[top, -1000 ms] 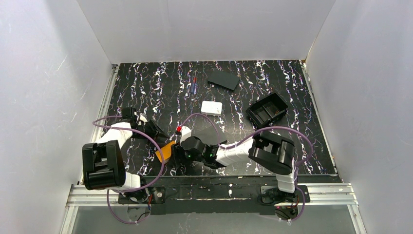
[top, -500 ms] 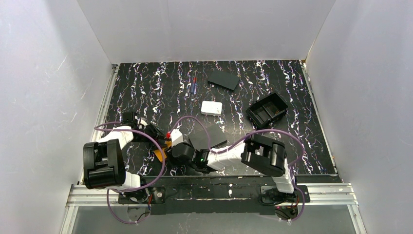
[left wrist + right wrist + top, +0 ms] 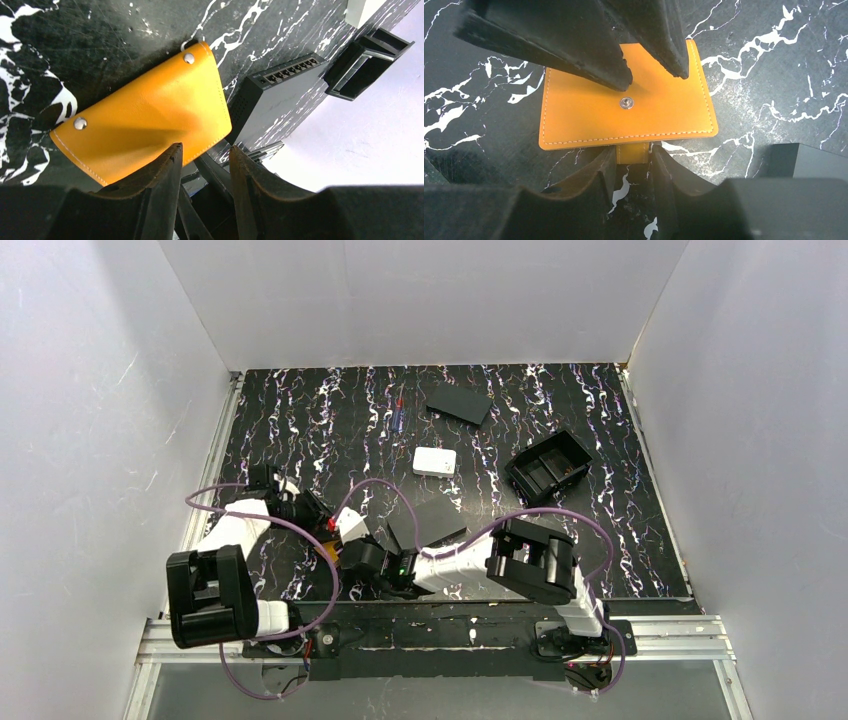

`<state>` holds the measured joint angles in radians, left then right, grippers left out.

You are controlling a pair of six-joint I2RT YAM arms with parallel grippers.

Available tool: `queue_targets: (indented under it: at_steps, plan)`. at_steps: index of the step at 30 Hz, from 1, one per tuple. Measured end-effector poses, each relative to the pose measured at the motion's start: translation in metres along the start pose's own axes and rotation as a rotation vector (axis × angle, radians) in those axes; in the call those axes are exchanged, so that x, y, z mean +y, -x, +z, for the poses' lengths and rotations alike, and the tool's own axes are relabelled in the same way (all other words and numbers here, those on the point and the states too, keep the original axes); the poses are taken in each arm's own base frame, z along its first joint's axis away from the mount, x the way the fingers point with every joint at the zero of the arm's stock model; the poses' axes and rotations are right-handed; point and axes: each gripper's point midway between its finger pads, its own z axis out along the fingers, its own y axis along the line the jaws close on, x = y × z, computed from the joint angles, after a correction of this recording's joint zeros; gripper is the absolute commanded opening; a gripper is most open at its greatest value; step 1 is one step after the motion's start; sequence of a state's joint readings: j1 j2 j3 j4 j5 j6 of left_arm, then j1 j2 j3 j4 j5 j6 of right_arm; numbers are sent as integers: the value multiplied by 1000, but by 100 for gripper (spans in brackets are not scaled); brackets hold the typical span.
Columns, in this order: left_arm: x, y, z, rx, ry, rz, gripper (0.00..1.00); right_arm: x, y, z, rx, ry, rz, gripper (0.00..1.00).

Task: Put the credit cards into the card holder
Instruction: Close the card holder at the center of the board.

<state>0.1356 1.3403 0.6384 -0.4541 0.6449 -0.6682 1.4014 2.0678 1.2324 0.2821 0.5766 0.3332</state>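
Orange card holder (image 3: 589,117), black white-veined table (image 3: 784,60)

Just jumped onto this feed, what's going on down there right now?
Both arms are working on the orange card holder, which lies folded flat toward the front of the table. The right claw has its fingers against either side of the clasp tab. The left claw stands open with its tips over the holder. Neither claw holds a card.
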Motion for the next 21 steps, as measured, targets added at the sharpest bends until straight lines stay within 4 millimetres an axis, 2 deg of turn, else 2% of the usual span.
queue_targets:
  at_steps: [9, 11, 15, 21]
  plan:
    - [-11, -2, -33, -101, 34, 54, 40, 0, -3, 0, -25, 21, -19, 17]
    - [-7, -6, -37, -114, 57, 34, 40, -1, -4, -3, -35, 29, -22, 12]
    - [5, -15, -44, -134, 106, -45, 47, -2, -4, -6, -50, 46, -27, 7]
    - [25, -37, -45, -144, 114, -248, 54, -5, -5, -13, -71, 61, -32, 4]
